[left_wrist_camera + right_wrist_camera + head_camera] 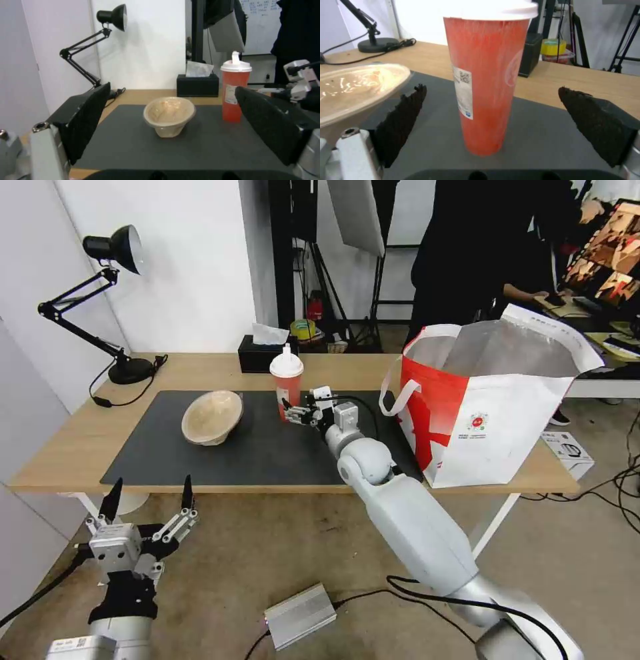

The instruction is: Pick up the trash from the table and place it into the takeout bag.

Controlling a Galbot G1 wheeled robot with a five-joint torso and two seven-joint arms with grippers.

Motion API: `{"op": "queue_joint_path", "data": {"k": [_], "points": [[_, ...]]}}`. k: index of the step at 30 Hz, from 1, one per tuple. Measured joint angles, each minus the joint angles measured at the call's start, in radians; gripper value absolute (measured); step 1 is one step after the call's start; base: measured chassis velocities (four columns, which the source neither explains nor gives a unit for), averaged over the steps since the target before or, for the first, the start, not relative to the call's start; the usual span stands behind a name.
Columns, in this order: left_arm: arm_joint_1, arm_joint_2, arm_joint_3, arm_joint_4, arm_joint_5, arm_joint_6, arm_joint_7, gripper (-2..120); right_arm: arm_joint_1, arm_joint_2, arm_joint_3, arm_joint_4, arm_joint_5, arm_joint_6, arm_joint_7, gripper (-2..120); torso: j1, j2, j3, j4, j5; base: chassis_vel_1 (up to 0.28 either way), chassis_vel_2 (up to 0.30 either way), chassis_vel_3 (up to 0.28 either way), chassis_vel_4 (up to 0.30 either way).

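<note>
A red drink cup (287, 383) with a white domed lid stands upright on the dark mat (267, 453) of the table (67, 447). My right gripper (293, 415) is open around its mid-height. In the right wrist view the cup (486, 87) stands between the spread black fingers (400, 117), apart from both. A beige pulp bowl (212, 417) lies tilted on the mat, left of the cup. My left gripper (153, 487) hangs open and holding nothing in front of the table's front edge, facing the bowl (169, 115). The red-and-white takeout bag (493, 407) stands open at the table's right end.
A black desk lamp (113, 247) and its cable occupy the back left corner. A black tissue box (263, 355) sits behind the cup. On the floor lie a silver box (300, 613), cables and a small white box (567, 450). A person stands behind the bag.
</note>
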State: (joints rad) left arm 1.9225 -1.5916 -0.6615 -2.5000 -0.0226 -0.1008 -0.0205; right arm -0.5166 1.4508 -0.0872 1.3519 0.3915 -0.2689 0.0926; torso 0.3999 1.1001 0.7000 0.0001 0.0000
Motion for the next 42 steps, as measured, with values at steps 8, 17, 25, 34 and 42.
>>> {"op": "queue_joint_path", "data": {"k": [8,17,25,34,42], "points": [[-0.002,0.0,0.0,0.0,0.0,-0.003,-0.001,100,0.033,0.047,0.009,-0.093,-0.033,0.019,-0.019,100,0.0,0.0,0.0,-0.0001,0.0,0.0,0.0,0.0,0.0],[-0.003,0.0,0.002,0.0,0.0,-0.003,-0.001,100,0.07,0.077,0.008,-0.167,-0.039,0.037,-0.032,100,0.0,0.0,0.0,-0.0001,0.0,0.0,0.0,0.0,0.0],[-0.003,0.001,0.006,0.0,0.0,-0.003,-0.001,100,0.104,0.111,0.021,-0.246,-0.039,0.051,-0.037,100,0.0,0.0,0.0,0.0,0.0,0.0,0.0,0.0,0.0],[-0.003,0.0,0.011,0.0,0.006,-0.004,-0.001,100,0.133,0.121,0.031,-0.317,-0.047,0.072,-0.055,100,0.0,0.0,0.0,-0.0001,0.0,0.0,0.0,0.0,0.0],[-0.004,0.0,0.016,0.0,0.009,-0.004,-0.001,100,0.154,0.121,0.031,-0.35,-0.044,0.087,-0.075,100,0.0,0.0,0.0,-0.0001,0.0001,0.0,0.0,0.0,0.0]]}}
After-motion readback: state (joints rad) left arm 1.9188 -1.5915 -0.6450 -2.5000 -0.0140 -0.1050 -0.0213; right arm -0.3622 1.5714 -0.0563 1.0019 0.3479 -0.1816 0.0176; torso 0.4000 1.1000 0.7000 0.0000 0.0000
